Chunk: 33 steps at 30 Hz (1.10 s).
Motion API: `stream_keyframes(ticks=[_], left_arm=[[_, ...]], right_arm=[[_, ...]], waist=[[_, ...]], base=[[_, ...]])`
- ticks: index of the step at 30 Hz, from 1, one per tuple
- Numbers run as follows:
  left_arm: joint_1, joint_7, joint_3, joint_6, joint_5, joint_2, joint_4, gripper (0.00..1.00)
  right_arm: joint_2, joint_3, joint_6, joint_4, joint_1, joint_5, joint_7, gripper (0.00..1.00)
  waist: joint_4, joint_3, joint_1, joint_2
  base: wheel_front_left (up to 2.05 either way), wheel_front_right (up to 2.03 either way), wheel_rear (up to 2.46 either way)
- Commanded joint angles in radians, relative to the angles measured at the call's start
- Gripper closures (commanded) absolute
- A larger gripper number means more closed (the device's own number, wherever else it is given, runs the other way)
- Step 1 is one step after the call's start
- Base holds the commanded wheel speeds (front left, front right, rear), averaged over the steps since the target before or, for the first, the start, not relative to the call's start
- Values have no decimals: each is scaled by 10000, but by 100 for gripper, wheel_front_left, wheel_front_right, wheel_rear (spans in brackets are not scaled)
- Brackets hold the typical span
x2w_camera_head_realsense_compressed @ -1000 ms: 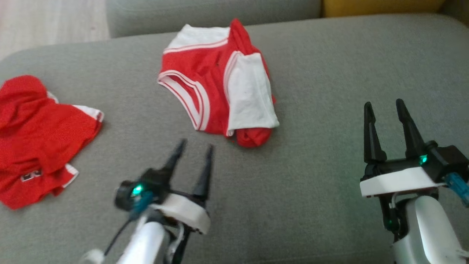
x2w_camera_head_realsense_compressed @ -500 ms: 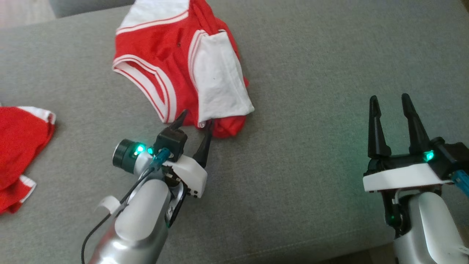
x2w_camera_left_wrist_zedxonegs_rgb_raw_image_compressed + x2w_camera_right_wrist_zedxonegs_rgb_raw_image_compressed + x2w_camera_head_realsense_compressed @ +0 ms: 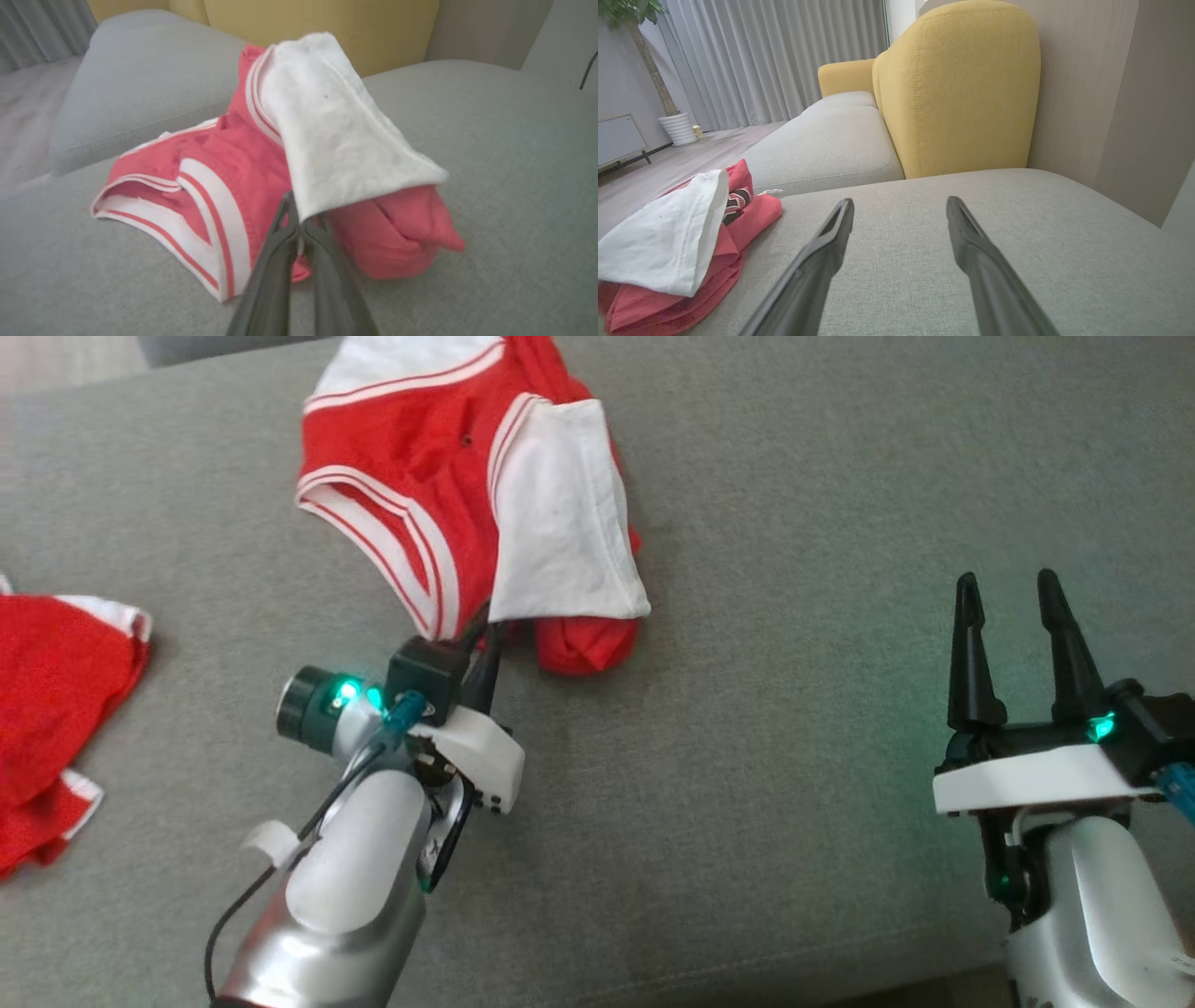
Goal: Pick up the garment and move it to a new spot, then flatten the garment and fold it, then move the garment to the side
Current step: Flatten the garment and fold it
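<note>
Now, the pick-up, at the very start of the lift.

- Garment [image 3: 420,476]: lies bunched, red with white trim, on the grey sofa cushion [image 3: 794,728], toward the far side and left of centre.
- Left gripper [image 3: 483,637]: fingers pressed together on the garment's near hem, just where the white sleeve panel [image 3: 341,140] overlaps the red body. The bite looks shallow (tips only, judging by the left wrist view), and you cannot tell whether it has one layer or both.
- Right gripper [image 3: 1013,588]: spread wide, holding nothing, above bare cushion well to the right.

Advice for you:
- Raise slowly and straight up at first. If only the white panel comes away, set it down and take a deeper bite.
- Expect the rolled red lump [image 3: 583,644] just beside the pinch to trail and drag, so clear the cushion before you travel sideways.
- The open cushion ahead of the right gripper looks like the best landing spot.
- Keep away from the second red garment [image 3: 47,691] at the left edge.
</note>
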<state>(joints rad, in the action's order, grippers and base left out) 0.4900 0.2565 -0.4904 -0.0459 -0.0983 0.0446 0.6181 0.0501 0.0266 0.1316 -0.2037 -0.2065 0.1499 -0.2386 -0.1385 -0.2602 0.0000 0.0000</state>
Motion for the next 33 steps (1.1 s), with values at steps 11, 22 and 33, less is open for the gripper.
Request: stream_keyframes(ticks=[11,22,33], left_arm=[[-824,53,1768,-1102,83,923,-3519,100],[-2513,50,2419,-835,1,2028,-4894,100],[-3212,-1159,1456,-571,392,2241,-2659,0]], right_arm=[[1,-283,-9,-448,11,106,-151,0],[1,-450,-9,-981,245,243,-184,0],[1,-712,-9,-1250,215,217,-200,0]], waist=[[1473,1413,0,0],[2557,2007,0,0],[2724,2064,0,0]], base=[[0,0,0],[0,0,0],[0,0,0]])
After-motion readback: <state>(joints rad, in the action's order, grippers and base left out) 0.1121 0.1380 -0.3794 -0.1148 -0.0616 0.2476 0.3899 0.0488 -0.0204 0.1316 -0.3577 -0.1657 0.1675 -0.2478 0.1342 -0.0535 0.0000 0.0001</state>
